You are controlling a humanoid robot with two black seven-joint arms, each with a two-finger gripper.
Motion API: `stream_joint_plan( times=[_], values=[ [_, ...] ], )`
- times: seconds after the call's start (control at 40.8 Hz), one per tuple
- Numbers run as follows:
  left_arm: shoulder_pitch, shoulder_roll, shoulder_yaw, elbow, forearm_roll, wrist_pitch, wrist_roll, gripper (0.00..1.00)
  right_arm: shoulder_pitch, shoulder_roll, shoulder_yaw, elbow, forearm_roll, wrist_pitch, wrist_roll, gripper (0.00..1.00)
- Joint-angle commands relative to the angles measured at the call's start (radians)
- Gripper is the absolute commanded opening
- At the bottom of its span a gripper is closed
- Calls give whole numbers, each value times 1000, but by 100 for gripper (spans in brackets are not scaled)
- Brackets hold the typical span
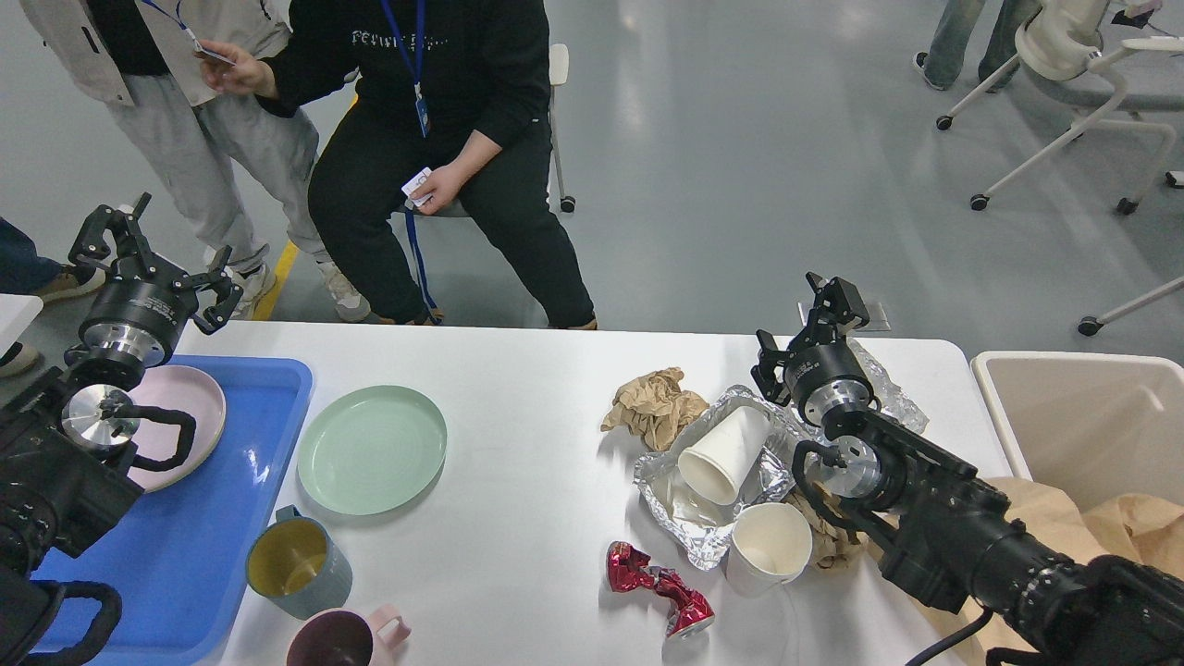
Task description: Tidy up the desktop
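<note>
Overhead, the wide white rounded-corner desktop (536, 388) spans the middle of the view, carrying a mint-green round plate (372, 449) and 2 white paper cups (740, 495) by crumpled foil. Both the left gripper (153, 252) and the right gripper (807, 326) hover with fingers spread, holding nothing.

We see a smooth matt white desktop (536, 388), a glossy blue plastic tray (268, 444), a crinkled shiny foil container (666, 481), crumpled brown paper (652, 402) and white paper cups (726, 453).
</note>
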Motion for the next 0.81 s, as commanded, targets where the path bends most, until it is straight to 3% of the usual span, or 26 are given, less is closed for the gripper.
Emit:
stream_joint_plan(
  times=[0.0, 0.27, 0.417, 0.687, 0.785],
  values=[
    [-3, -4, 6, 0, 3, 13, 1, 96, 0, 0, 0, 0, 0, 0, 0, 100],
    [-38, -1, 53, -35, 4, 102, 18, 96, 0, 0, 0, 0, 0, 0, 0, 100],
    [-75, 78, 268, -115, 20, 96, 30, 96, 0, 0, 0, 0, 0, 0, 0, 100],
    [-248, 218, 990, -133, 23, -54, 31, 96, 0, 0, 0, 0, 0, 0, 0, 100],
    [-328, 247, 1295, -144, 30, -201, 35, 96, 0, 0, 0, 0, 0, -1, 0, 100]
  ],
)
